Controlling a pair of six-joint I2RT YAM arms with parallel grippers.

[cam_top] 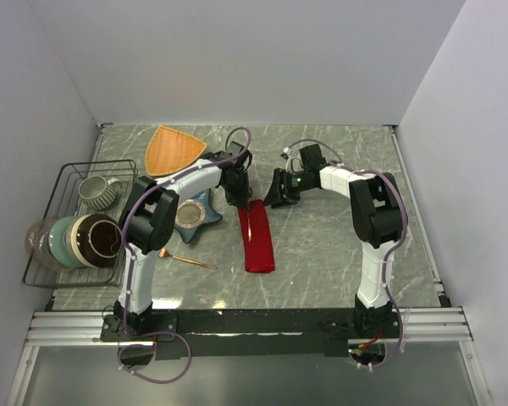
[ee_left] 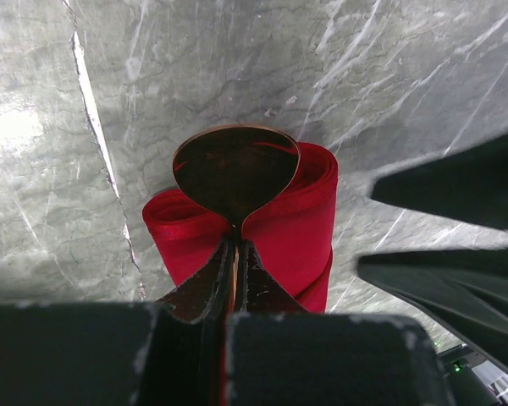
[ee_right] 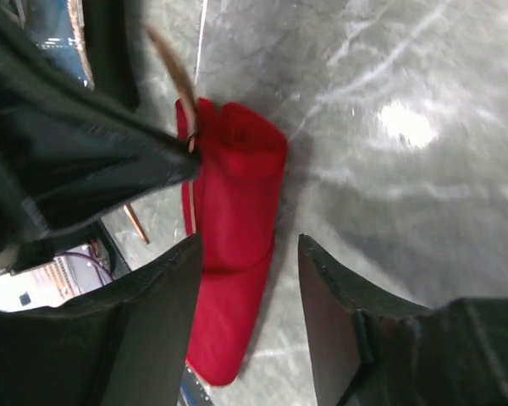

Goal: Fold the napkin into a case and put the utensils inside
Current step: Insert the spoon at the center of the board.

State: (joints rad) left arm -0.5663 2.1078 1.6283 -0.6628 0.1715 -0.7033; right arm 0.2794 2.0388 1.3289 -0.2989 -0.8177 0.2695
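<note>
Scanning from my left side: a wire rack (cam_top: 68, 173) stands at the table's left edge with a mug (cam_top: 97, 190) and a few bowls (cam_top: 76, 241) tipped on their sides in it. Behind it lies an orange plate (cam_top: 171, 148), and closer in, tucked against my left arm, is a blue star dish (cam_top: 190, 216). One copper utensil (cam_top: 190, 260) lies loose on the grey marble table (cam_top: 339, 245), in front of that dish and apart from the cloth. Now my left gripper (ee_left: 234, 254): fingers pressed tight together, pinching a spoon (ee_left: 237, 165) right at its neck. The dark, shiny bowl sticks out beyond my fingertips, over the rounded far end of the napkin (cam_top: 256, 237). Whether the spoon touches the cloth, I cannot tell. The napkin itself is folded into a long, narrow red strip in the middle of the table, running from my left gripper back toward the arm bases. A thin gold line shows along its top in the overhead view; I cannot tell what that is. Over to my right gripper (cam_top: 275, 196): jaws roughly halfway apart, gripping nothing, hanging just right of the napkin's far end and facing my left gripper, with the red strip visible between its two fingers (ee_right: 152, 321).
</note>
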